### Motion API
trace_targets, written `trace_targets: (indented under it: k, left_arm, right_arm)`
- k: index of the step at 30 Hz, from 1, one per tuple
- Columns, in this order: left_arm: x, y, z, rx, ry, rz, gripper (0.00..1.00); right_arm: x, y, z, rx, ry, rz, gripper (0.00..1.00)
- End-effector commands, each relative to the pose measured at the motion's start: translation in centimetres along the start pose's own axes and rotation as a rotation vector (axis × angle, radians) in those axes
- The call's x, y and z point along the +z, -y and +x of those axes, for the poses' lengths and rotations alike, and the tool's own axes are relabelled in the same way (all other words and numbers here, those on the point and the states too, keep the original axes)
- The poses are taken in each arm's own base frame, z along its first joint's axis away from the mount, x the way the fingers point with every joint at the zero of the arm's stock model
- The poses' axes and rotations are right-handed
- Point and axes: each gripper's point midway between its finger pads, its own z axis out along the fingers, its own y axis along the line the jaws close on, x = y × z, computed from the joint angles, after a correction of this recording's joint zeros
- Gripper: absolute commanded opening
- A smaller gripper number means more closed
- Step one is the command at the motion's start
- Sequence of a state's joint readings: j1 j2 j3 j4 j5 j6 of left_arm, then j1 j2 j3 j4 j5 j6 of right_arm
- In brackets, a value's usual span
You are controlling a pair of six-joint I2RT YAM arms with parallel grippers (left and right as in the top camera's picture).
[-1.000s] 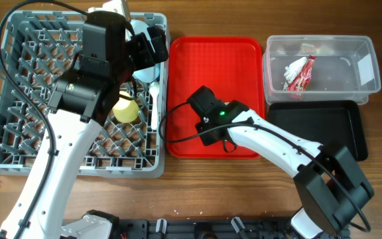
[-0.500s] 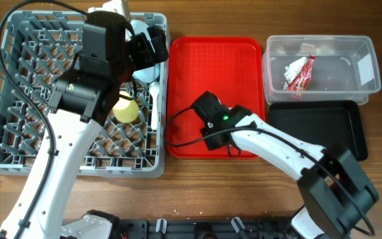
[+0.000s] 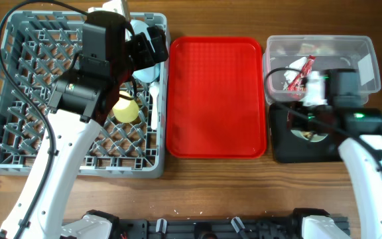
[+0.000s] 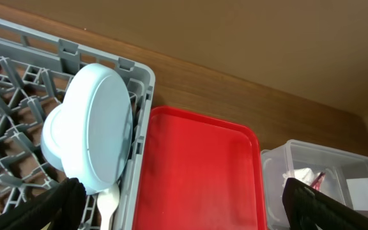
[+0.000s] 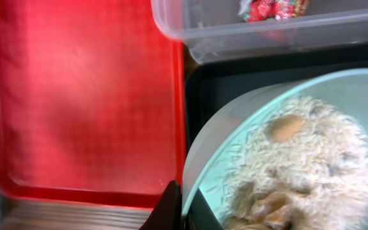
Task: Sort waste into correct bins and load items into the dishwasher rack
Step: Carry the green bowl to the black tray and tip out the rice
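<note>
Okay, my right gripper (image 5: 179,206) clamps the rim of the green bowl (image 5: 235,121) over the black tray (image 3: 280,153) at three o'clock so its scraps (image 5: 292,166) land there; my left gripper (image 4: 184,208) hangs released.

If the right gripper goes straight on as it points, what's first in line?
Probably the black tray. The right gripper points down at it, fingers shut on the rim of the mint-green bowl, so the bowl's underside would touch first. Depth to the tray is unclear.

Left arm reaches forward, left pincer (image 4: 185,207) spread wide. Right arm is bent, right pincer (image 5: 174,207) clamped on the bowl (image 5: 286,160) rim.
</note>
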State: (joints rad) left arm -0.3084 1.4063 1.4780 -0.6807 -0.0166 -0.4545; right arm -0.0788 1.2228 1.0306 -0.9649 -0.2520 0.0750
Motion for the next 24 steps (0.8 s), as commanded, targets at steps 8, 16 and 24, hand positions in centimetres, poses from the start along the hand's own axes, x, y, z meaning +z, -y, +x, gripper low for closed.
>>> trace_targets:
  k: [8,16,24]
  left_arm:
    - [-0.1,0.1,-0.1,0.002,0.005,0.005,1.00]
    - [-0.1,0.1,-0.1,0.002,0.005,0.005,1.00]
    - [-0.1,0.1,-0.1,0.002,0.005,0.005,1.00]
  right_arm:
    - [-1.0,2.8,-1.1,0.247,0.262,-0.756,0.04]
    - [-0.8,7.5,-0.6,0.466,0.371,-0.871,0.04]
    - [-2.4,10.4,-0.2,0.620,0.437,-0.862,0.04]
